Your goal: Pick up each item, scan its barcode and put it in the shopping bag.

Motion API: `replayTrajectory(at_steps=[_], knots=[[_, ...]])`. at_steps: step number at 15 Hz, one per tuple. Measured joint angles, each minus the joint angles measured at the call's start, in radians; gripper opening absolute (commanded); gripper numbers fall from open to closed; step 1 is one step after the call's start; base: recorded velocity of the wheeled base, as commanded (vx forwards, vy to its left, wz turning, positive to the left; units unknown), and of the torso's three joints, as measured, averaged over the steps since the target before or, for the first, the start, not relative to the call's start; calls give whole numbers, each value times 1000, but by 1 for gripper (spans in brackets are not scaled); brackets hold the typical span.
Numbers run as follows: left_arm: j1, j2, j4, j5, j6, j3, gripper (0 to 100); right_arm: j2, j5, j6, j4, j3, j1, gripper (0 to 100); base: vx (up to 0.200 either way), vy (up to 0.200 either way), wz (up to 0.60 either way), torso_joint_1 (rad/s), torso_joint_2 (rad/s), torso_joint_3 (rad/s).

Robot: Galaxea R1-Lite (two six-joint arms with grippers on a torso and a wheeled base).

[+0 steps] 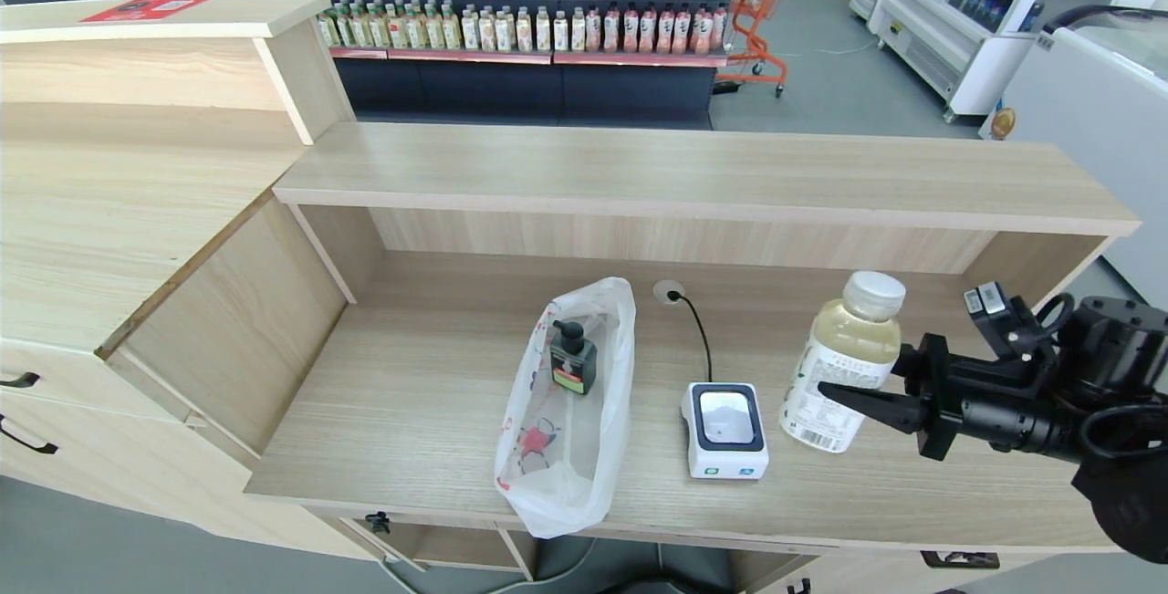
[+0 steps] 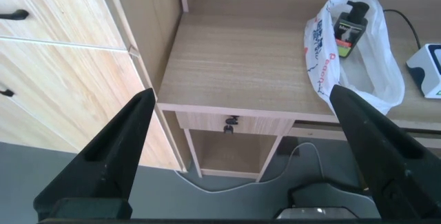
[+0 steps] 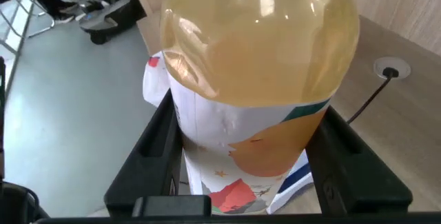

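The right pincer is clamped on a drink bottle with pale liquid and a white cap, one jaw on each side of the labelled body. The bottle is tilted above the right part of the counter, just beside the barcode scanner that sits near the front edge. I cannot tell whether its base touches the wood.

The barcode is low on the label and faces the front, not the scanner's window. A pass without turning the bottle would likely miss the read. The body is round and smooth, so rotating it in this side grip could let it slip or swing into the scanner, which is light enough to be shoved along its cable.

The shopping bag lies limp at mid-counter with its lower end over the front edge. A pump bottle already stands in it. The bag's mouth is narrow and slack, so the bottle could catch the plastic, and added weight could drag the bag off the edge.

The left pincer is spread wide and holds nothing. It hangs high, off the counter's left front corner, too far away to steady the bag.
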Motion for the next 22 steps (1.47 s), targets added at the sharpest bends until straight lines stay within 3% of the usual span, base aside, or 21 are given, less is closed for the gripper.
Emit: replayTrajectory(at_steps=[3, 6, 9, 11, 19, 22], knots=[[0, 0, 0, 0, 0, 0, 100, -29, -8, -197, 51, 17, 11, 0, 0, 0, 0, 0, 0, 0], [0, 0, 0, 0, 0, 0, 100, -57, -5, -220, 93, 30, 8, 0, 0, 0, 0, 0, 0, 0], [0, 0, 0, 0, 0, 0, 100, -98, -23, -84, 100, 34, 24, 0, 0, 0, 0, 0, 0, 0], [0, 0, 0, 0, 0, 0, 100, -109, -99, 6, 99, 0, 57, 0, 0, 0, 0, 0, 0, 0], [0, 0, 0, 0, 3, 0, 100, -111, -107, 56, 110, -38, 95, 0, 0, 0, 0, 0, 0, 0], [0, 0, 0, 0, 2, 0, 100, -112, -108, 78, 110, -38, 97, 0, 0, 200, 0, -3, 5, 1]])
